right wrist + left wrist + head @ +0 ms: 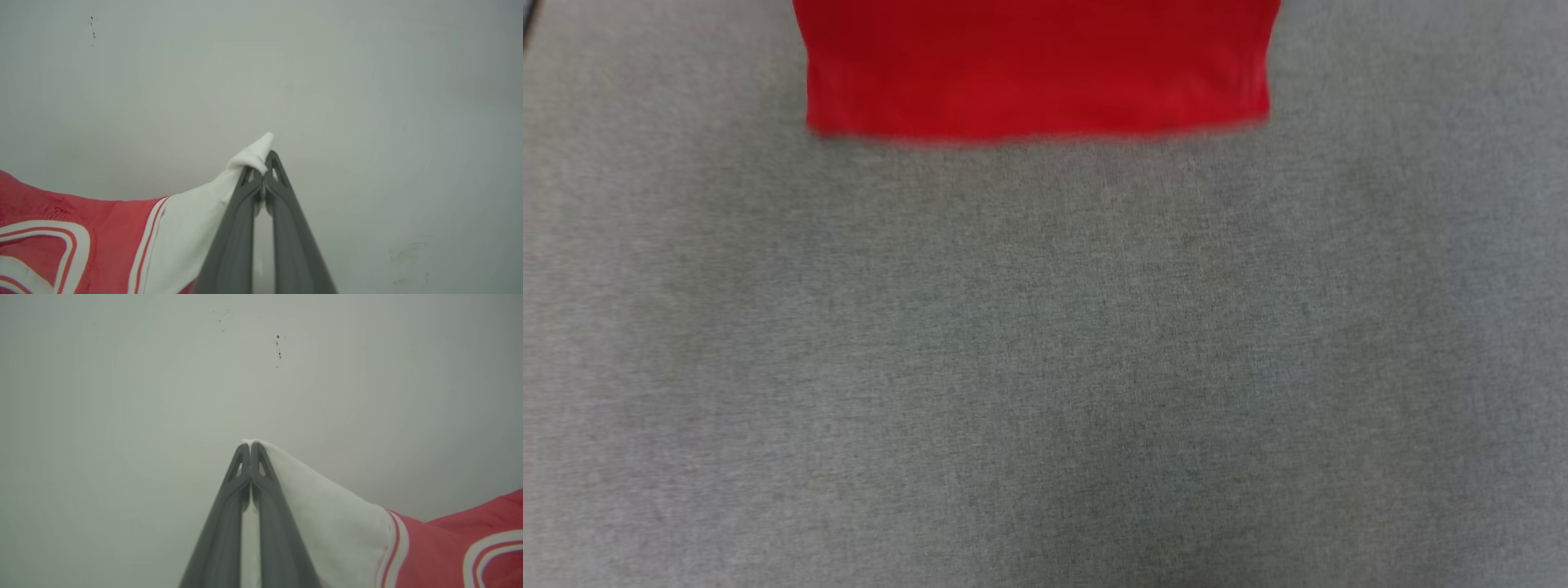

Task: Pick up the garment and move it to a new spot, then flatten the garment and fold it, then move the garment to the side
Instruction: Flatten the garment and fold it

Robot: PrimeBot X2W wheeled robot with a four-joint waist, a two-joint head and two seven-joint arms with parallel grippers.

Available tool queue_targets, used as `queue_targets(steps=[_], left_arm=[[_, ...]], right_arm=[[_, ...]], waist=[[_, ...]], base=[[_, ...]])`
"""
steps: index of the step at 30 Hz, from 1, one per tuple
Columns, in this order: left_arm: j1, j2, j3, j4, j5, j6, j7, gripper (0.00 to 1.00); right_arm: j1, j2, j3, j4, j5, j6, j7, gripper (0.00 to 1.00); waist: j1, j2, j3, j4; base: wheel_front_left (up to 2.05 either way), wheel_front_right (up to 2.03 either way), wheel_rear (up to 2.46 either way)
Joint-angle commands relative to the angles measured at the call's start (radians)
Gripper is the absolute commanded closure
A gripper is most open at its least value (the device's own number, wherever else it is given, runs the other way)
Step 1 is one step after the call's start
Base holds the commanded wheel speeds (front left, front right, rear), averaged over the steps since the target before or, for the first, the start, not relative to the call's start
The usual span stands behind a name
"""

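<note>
Grey woven surface [1045, 367] runs edge to edge in the head view, blurred. At top centre sits the garment [1037, 69]: a plain red panel with a straight lower hem [1037, 135], cut off by the upper edge. Cannot tell whether the hem touches the surface or hangs just above it.

Left wrist view: pale wall [102, 416] behind, with a few dark specks [278, 347] near the top. Left gripper [250, 447] is clamped tight, its 2 dark fingers pressed together at the tips, pinching the edge of a white sleeve [327, 522]. White cloth peeks just past the fingertips and also shows in the slit between the fingers lower down. From the grip the sleeve slopes down to the right into white-and-red striped trim [394, 547], then red body cloth with curved white bands at the lower right corner.

Right wrist view: same pale wall, faint smudges [404, 253] at lower right. Red cloth with white curved bands lies at lower left; striped trim next, then the second white sleeve [192, 228] rising rightward to the right gripper [262, 169]. Its jaws are closed on a bunched sleeve corner, with a white peak poking above the tips.
</note>
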Motion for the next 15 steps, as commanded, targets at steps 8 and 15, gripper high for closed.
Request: queue_targets(steps=[8, 15], left_arm=[[-0.197, -0.017, 0.012, 0.072, 0.036, -0.023, -0.091, 1.00], [-0.144, -0.054, 0.019, 0.117, 0.002, -0.028, -0.152, 1.00]], right_arm=[[-0.247, 0.011, 0.045, 0.138, -0.011, -0.001, -0.165, 1.00], [-0.259, 0.039, 0.126, 0.268, 0.020, -0.001, -0.229, 1.00]], waist=[[-0.0003, 0.0000, 0.114, -0.024], [-0.0003, 0.0000, 0.145, -0.019]], base=[[0.00, 0.00, 0.00], [0.00, 0.00, 0.00]])
